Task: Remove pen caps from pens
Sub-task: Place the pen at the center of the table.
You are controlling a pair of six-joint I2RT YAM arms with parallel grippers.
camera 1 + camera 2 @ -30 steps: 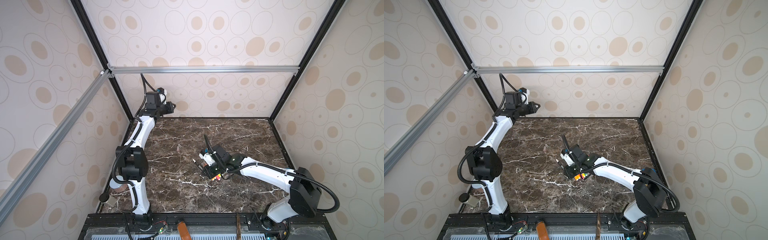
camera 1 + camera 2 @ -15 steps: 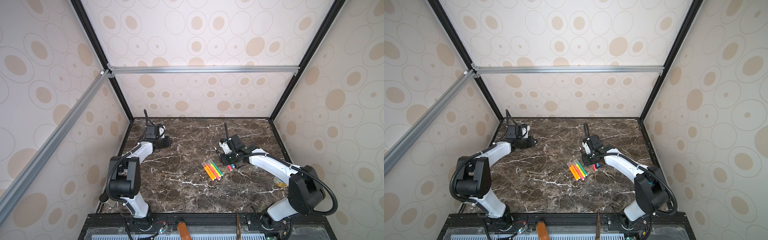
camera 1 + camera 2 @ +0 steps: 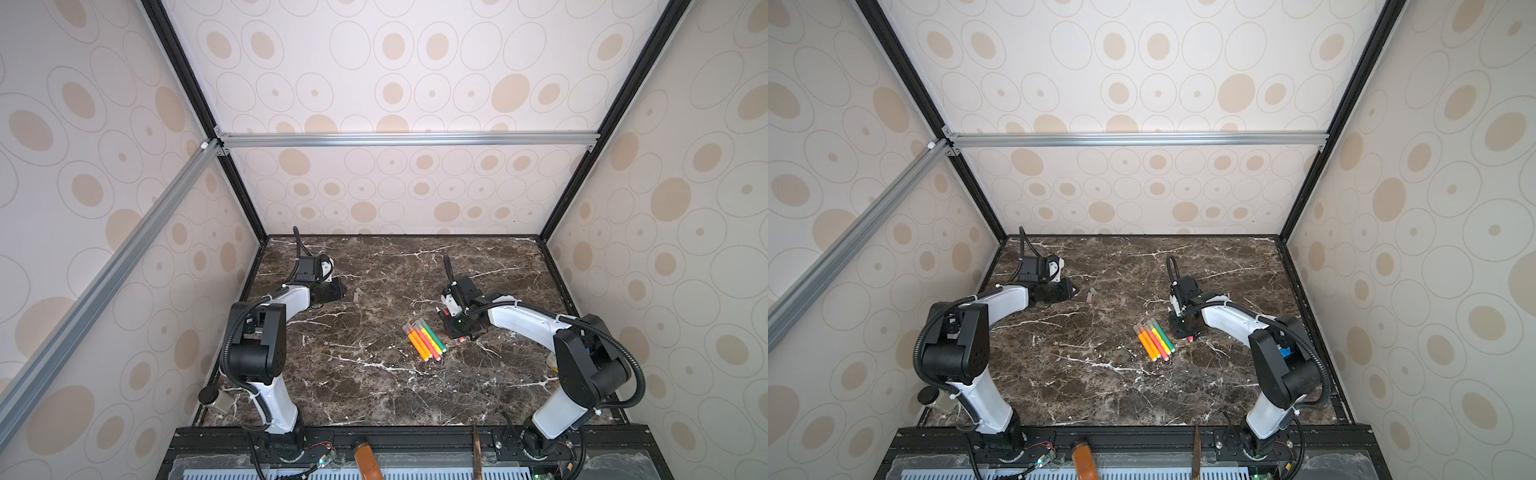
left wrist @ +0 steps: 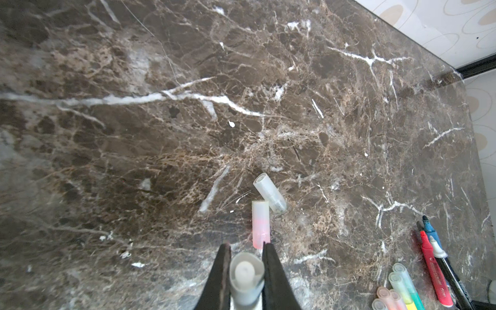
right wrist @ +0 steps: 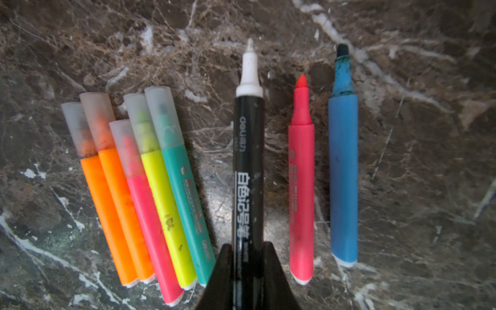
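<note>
Pen caps (image 4: 269, 196): frosted cylinders | left gripper (image 4: 245, 249) clamps grey cap (image 4: 245, 279) | right gripper (image 5: 247, 244) clamps black pen (image 5: 248, 161)

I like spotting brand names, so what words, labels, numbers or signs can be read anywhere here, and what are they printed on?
"deli": on the barrel of the black pen, seen in the right wrist view.
"白色记号笔": further along the same barrel.
Small white print on the green pen: too blurred to read.
Faint print on the uncapped red pen: too blurred to read.
Nothing else shows readable text.
</note>
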